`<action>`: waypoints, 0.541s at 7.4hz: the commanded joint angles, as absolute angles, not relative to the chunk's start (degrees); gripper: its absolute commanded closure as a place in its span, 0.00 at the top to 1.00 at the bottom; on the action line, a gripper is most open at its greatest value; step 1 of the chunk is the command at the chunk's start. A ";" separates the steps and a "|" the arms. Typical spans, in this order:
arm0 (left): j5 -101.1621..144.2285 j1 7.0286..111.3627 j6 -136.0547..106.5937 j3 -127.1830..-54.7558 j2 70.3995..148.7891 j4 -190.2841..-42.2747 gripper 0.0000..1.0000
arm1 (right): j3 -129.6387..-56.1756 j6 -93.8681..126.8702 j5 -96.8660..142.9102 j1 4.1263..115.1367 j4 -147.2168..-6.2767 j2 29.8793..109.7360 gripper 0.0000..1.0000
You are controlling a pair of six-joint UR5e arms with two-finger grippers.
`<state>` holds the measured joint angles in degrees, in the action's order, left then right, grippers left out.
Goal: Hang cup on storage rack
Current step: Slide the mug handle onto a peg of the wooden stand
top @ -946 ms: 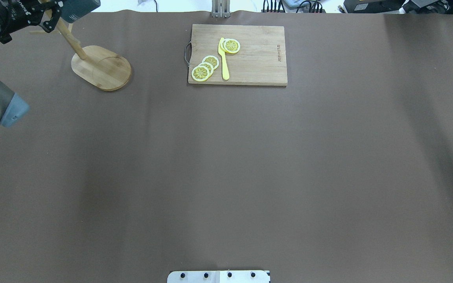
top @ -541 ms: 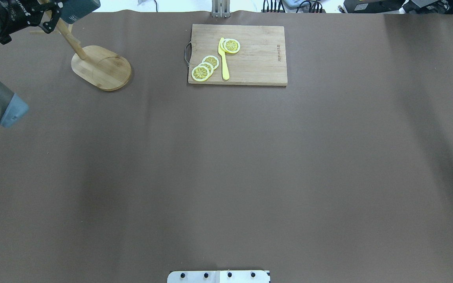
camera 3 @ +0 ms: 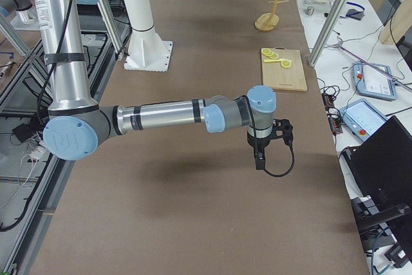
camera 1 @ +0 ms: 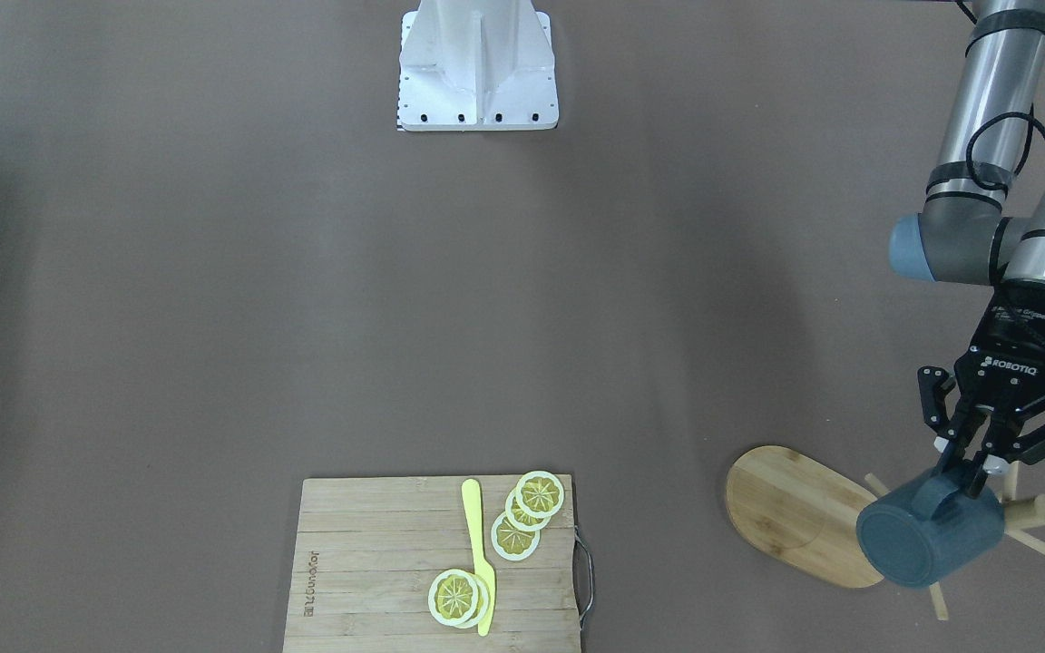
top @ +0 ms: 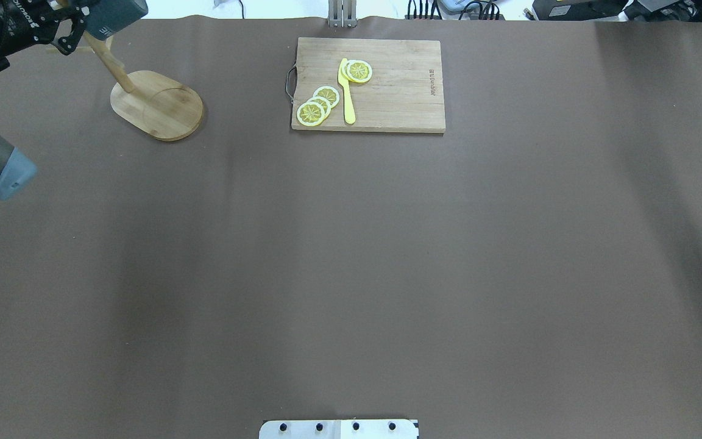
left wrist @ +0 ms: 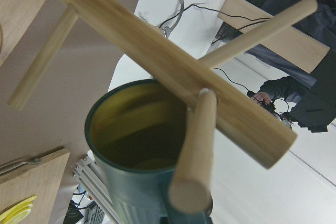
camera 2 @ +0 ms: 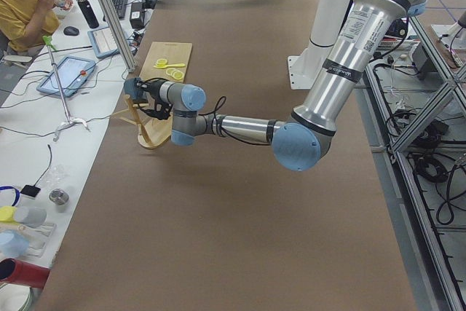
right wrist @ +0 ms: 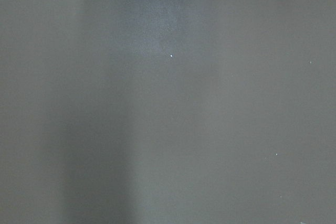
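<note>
The slate-blue cup (camera 1: 931, 540) lies on its side in the air, held by its handle in my left gripper (camera 1: 976, 473), which is shut on it. It hangs right beside the storage rack's post (camera 1: 1035, 512), above the rack's oval bamboo base (camera 1: 799, 512). In the overhead view the cup (top: 113, 15) and left gripper (top: 70, 21) are at the far left corner, over the rack (top: 159, 103). In the left wrist view the cup's olive inside (left wrist: 136, 145) sits just behind a peg (left wrist: 191, 156). My right gripper (camera 3: 265, 141) shows only in the exterior right view; I cannot tell its state.
A cutting board (top: 400, 91) with lemon slices (top: 317, 105) and a yellow knife (top: 347, 91) lies at the far middle of the table. The robot's white base plate (camera 1: 477, 68) is at the near edge. A person (camera 2: 25, 5) sits beyond the far table edge.
My left gripper and the cup have shifted slightly left. The left elbow has drawn back toward the left edge. The rack stays put.
</note>
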<state>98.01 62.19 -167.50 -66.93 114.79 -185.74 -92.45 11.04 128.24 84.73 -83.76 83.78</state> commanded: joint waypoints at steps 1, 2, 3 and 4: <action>98.09 62.31 -167.34 -66.97 114.26 -187.02 0.21 | -92.55 11.07 128.23 84.73 -83.76 84.02 1.00; 98.09 62.23 -167.08 -67.06 113.13 -188.60 0.52 | -92.90 11.07 128.23 84.73 -83.76 84.11 1.00; 98.09 62.31 -166.99 -67.23 113.03 -188.70 0.97 | -92.99 11.07 128.23 84.73 -83.76 84.20 1.00; 98.17 62.23 -166.99 -67.41 112.68 -188.79 0.99 | -92.99 11.07 128.23 84.73 -83.76 84.29 1.00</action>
<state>98.11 62.27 -167.06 -67.21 113.12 -188.45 -92.91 11.07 128.23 84.73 -83.76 84.17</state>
